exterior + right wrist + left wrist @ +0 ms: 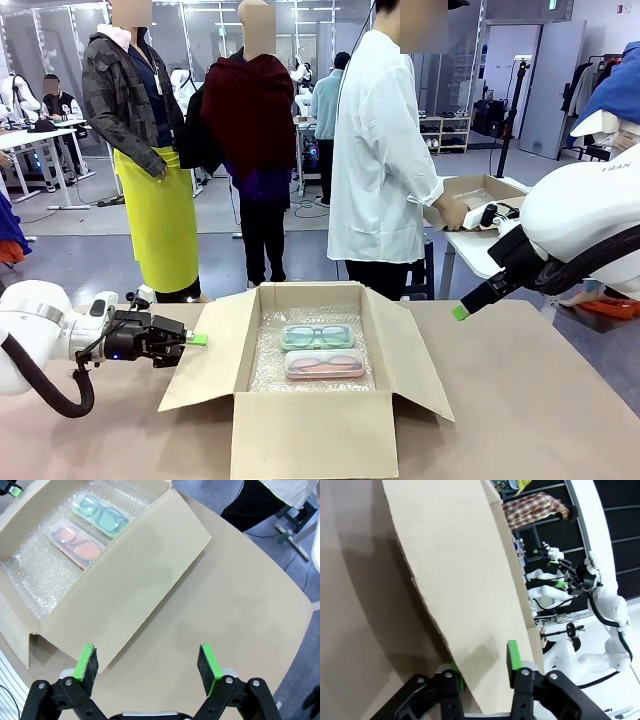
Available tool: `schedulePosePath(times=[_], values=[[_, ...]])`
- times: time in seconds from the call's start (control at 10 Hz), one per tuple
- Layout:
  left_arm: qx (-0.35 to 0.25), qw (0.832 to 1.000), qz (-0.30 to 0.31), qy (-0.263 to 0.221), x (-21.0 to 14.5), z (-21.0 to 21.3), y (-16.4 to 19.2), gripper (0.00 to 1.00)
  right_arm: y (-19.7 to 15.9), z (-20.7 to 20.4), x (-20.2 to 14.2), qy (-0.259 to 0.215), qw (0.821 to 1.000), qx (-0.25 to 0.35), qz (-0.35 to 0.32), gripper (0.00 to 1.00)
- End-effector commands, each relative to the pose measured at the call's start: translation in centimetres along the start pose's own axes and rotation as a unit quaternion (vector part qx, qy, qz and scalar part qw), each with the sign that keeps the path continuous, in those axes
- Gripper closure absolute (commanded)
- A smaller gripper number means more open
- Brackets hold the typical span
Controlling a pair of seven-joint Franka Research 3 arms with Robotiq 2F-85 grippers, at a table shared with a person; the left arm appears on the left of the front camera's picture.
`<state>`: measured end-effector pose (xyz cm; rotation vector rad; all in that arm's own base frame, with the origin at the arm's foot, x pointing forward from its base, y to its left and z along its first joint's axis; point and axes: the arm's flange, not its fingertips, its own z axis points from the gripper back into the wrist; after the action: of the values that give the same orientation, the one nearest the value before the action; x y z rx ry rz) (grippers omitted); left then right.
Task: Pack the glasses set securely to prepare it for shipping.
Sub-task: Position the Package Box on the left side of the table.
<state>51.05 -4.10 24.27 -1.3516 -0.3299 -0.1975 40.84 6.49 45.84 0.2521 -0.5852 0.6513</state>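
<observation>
An open cardboard box (312, 436) lined with bubble wrap stands mid-table. Two cases of the glasses set lie flat inside it: the mint green case (316, 337) farther back, the pale pink case (324, 364) in front of it. They also show as the mint case (100, 512) and the pink case (75, 542). My left gripper (198, 340) is at the box's left flap (455, 580). Its jaws straddle the flap's edge, half closed, with a gap still between the pads (513, 656). My right gripper (147, 665) hangs open above the table beside the right flap (135, 580), holding nothing.
A person in a white coat (380, 150) stands at the far side, hands on a smaller cardboard box (480, 192) on a white side table. Bare tan tabletop (530, 400) lies right of the box. The front flap hangs down toward me.
</observation>
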Motion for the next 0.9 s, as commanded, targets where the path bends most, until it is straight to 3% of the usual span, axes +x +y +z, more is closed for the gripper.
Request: schedulePosePath(times=[0.0, 0.8], values=[[-0.050, 0.998, 0.006, -0.023, -0.38, 1.26, -0.67, 1.00, 0.20, -0.03, -0.15, -0.004, 1.000, -0.003, -0.001, 0.00], [-0.048, 0.999, 0.004, -0.010, -0.08, 1.22, -0.70, 1.00, 0.20, -0.03, -0.15, -0.004, 1.000, -0.003, -0.001, 0.00]])
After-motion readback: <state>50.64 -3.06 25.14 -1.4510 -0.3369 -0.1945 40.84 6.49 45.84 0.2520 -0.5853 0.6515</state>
